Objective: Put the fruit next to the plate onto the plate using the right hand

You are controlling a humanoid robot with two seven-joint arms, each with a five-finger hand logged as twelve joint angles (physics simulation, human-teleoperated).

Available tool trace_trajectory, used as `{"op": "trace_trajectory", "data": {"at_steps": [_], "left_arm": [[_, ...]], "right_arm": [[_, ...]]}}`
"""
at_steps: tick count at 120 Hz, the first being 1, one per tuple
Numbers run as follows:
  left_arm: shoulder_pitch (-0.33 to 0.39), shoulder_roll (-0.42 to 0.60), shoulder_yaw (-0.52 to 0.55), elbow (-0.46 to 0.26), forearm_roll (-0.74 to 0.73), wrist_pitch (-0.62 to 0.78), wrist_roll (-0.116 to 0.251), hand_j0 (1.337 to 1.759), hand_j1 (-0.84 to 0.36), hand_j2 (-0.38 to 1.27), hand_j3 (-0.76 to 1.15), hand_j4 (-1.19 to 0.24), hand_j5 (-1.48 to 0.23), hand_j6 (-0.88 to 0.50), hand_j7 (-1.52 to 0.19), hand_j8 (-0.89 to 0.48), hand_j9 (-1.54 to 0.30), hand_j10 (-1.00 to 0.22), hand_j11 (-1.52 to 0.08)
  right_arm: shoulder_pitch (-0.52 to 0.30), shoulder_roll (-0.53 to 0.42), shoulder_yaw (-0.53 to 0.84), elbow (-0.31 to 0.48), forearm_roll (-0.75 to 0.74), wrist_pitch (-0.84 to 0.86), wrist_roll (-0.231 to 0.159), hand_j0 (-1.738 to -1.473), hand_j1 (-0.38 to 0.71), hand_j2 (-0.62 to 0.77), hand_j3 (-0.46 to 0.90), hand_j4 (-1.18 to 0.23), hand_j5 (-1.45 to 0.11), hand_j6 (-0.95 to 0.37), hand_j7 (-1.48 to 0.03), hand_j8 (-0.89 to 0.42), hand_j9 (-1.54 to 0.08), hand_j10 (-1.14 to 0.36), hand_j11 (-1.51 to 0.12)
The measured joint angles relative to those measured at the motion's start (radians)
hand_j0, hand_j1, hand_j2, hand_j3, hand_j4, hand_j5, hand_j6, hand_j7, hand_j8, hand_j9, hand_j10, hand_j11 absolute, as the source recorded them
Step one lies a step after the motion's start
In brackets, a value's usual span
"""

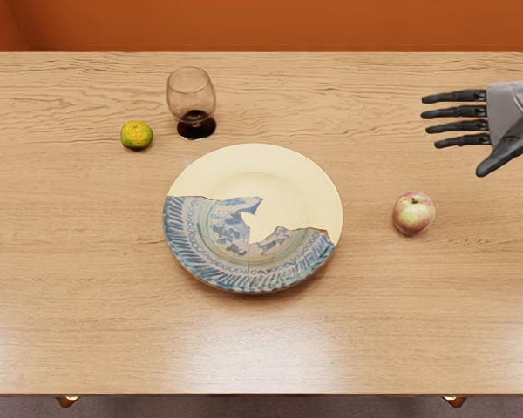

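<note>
Apple (414,213) is lying just right of the plate (275,174), not touching | right hand (484,122) is hovering farther right of the plate, fingers outstretched, holding nothing | wine glass (192,103) is standing behind the plate | green-yellow citrus (137,135) is sitting beyond the plate's left rim

Wide rectangular bench of pale, wavy-grained wood (70,305), filling nearly the whole view. Behind its far edge, a flat burnt-orange wall (270,22). Below the near edge, a narrow strip of grey floor (261,407). Tucked under that edge, a small brassy leg top (67,401) by the near left corner, a second brassy leg top (454,401) by the near right. Soft, even light, with a faint pale sheen across the near half of the bench.
</note>
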Motion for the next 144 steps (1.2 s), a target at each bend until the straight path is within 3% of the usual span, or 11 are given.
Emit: {"op": "trace_trajectory", "data": {"at_steps": [23,40,45,54,64,82,95,103,121,134,144], "left_arm": [[0.000,0.000,0.000,0.000,0.000,0.000,0.000,1.658,0.34,0.00,0.00,-0.01,-0.01,-0.01,-0.01,-0.01,-0.01,-0.01,-0.01],[0.000,0.000,0.000,0.000,0.000,0.000,0.000,1.658,0.34,0.00,0.00,-0.01,-0.01,-0.01,-0.01,-0.01,-0.01,-0.01,-0.01],[0.000,0.000,0.000,0.000,0.000,0.000,0.000,1.658,0.34,0.00,0.00,-0.01,-0.01,-0.01,-0.01,-0.01,-0.01,-0.01,-0.01],[0.000,0.000,0.000,0.000,0.000,0.000,0.000,1.658,0.34,0.00,0.00,-0.01,-0.01,-0.01,-0.01,-0.01,-0.01,-0.01,-0.01],[0.000,0.000,0.000,0.000,0.000,0.000,0.000,1.658,0.34,0.00,0.00,-0.01,-0.01,-0.01,-0.01,-0.01,-0.01,-0.01,-0.01],[0.000,0.000,0.000,0.000,0.000,0.000,0.000,1.658,0.34,0.00,0.00,-0.01,-0.01,-0.01,-0.01,-0.01,-0.01,-0.01,-0.01],[0.000,0.000,0.000,0.000,0.000,0.000,0.000,1.658,0.34,0.00,0.00,-0.01,-0.01,-0.01,-0.01,-0.01,-0.01,-0.01,-0.01],[0.000,0.000,0.000,0.000,0.000,0.000,0.000,1.658,0.34,0.00,0.00,-0.01,-0.01,-0.01,-0.01,-0.01,-0.01,-0.01,-0.01],[0.000,0.000,0.000,0.000,0.000,0.000,0.000,1.658,0.34,0.00,0.00,-0.01,-0.01,-0.01,-0.01,-0.01,-0.01,-0.01,-0.01],[0.000,0.000,0.000,0.000,0.000,0.000,0.000,1.658,0.34,0.00,0.00,-0.01,-0.01,-0.01,-0.01,-0.01,-0.01,-0.01,-0.01],[0.000,0.000,0.000,0.000,0.000,0.000,0.000,1.658,0.34,0.00,0.00,-0.01,-0.01,-0.01,-0.01,-0.01,-0.01,-0.01,-0.01]], "right_arm": [[0.014,-0.050,-0.015,0.053,-0.027,0.000,0.000,-1.658,-0.31,-0.01,0.00,-0.03,-0.04,-0.03,-0.04,-0.03,-0.04,-0.03,-0.04],[0.172,-0.167,-0.149,0.195,-0.201,0.000,0.000,-1.658,-0.32,-0.01,0.00,-0.03,-0.04,-0.03,-0.04,-0.03,-0.03,-0.03,-0.03],[0.212,-0.122,-0.206,0.196,-0.228,0.000,0.000,-1.658,-0.32,-0.01,0.00,-0.03,-0.03,-0.03,-0.03,-0.03,-0.03,-0.03,-0.03],[0.272,0.081,-0.319,0.139,-0.258,-0.053,0.000,-1.658,-0.32,-0.01,0.00,-0.03,-0.03,-0.03,-0.03,-0.03,-0.03,-0.03,-0.03],[0.493,0.231,-0.623,0.092,-0.265,-0.101,0.000,-1.658,-0.32,-0.01,0.00,-0.03,-0.03,-0.03,-0.03,-0.03,-0.03,-0.03,-0.03],[0.945,0.365,-1.216,0.087,-0.264,-0.173,0.000,-1.658,-0.32,-0.01,0.00,-0.03,-0.03,-0.03,-0.03,-0.03,-0.03,-0.03,-0.03],[1.096,0.429,-1.387,0.167,-0.262,-0.463,0.000,-1.658,-0.32,-0.01,0.00,-0.03,-0.03,-0.03,-0.03,-0.03,-0.03,-0.03,-0.03],[1.071,0.438,-1.350,0.220,-0.264,-0.623,0.000,-1.658,-0.32,0.00,0.00,-0.03,-0.03,-0.03,-0.03,-0.03,-0.03,-0.02,-0.03],[0.823,0.486,-1.158,0.253,-0.338,-0.910,0.000,-1.658,-0.32,-0.01,0.00,-0.03,-0.03,-0.03,-0.03,-0.03,-0.03,-0.03,-0.03],[0.653,0.496,-1.079,0.240,-0.414,-1.004,0.000,-1.658,-0.32,0.00,0.00,-0.03,-0.03,-0.03,-0.03,-0.03,-0.03,-0.03,-0.03],[0.577,0.500,-1.021,0.231,-0.441,-1.032,0.000,-1.658,-0.32,0.00,0.00,-0.03,-0.03,-0.03,-0.03,-0.03,-0.03,-0.03,-0.03]]}}
